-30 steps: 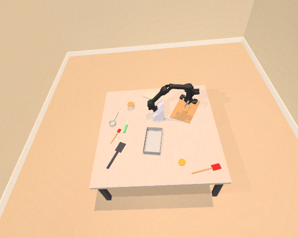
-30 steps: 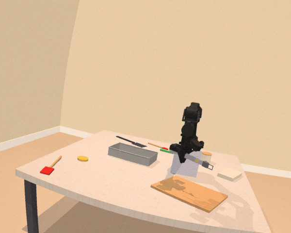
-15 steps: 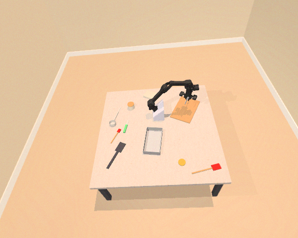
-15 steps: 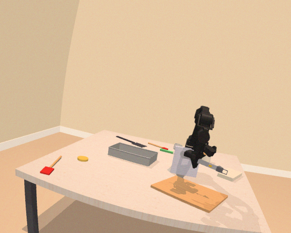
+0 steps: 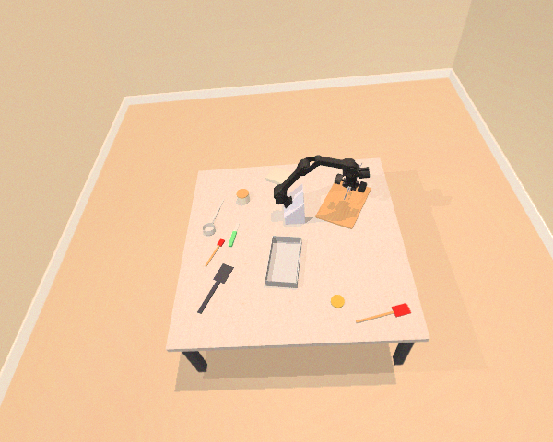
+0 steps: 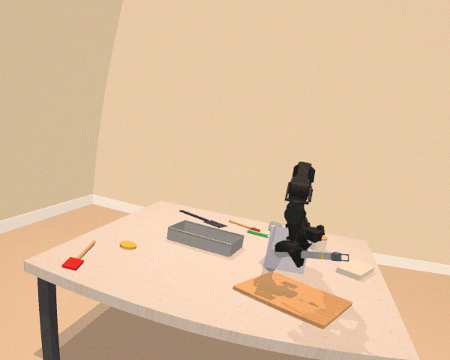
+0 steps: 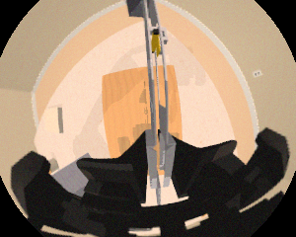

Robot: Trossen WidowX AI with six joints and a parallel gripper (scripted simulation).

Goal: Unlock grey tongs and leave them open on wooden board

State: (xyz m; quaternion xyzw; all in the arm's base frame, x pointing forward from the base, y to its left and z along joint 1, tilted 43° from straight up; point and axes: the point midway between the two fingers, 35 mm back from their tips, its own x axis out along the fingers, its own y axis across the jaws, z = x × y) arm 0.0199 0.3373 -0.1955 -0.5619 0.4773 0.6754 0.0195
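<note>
My gripper (image 5: pixel 349 186) (image 6: pixel 300 262) (image 7: pixel 152 132) is shut on the grey tongs (image 5: pixel 347 193) (image 6: pixel 309 256) (image 7: pixel 165 94) and holds them above the wooden board (image 5: pixel 358 209) (image 6: pixel 325 316) (image 7: pixel 115 94). The tongs lie about level in the exterior view, with the end that carries a wire loop at the right. In the wrist view their two arms run close together, with a yellow piece between them; whether the lock is engaged cannot be told. The grey roasting tin (image 5: pixel 281 284) (image 6: pixel 202 241) stands mid-table, with no tongs on it.
A lilac slanted stand (image 5: pixel 294 215) (image 6: pixel 275 251) stands beside the board, near the arm's base. A cream block (image 6: pixel 355 270) lies at the table's far side. A jar (image 5: pixel 242 195), a green knife (image 5: pixel 231 238), a black turner (image 5: pixel 223 273) and a yellow disc (image 5: pixel 337 301) are elsewhere.
</note>
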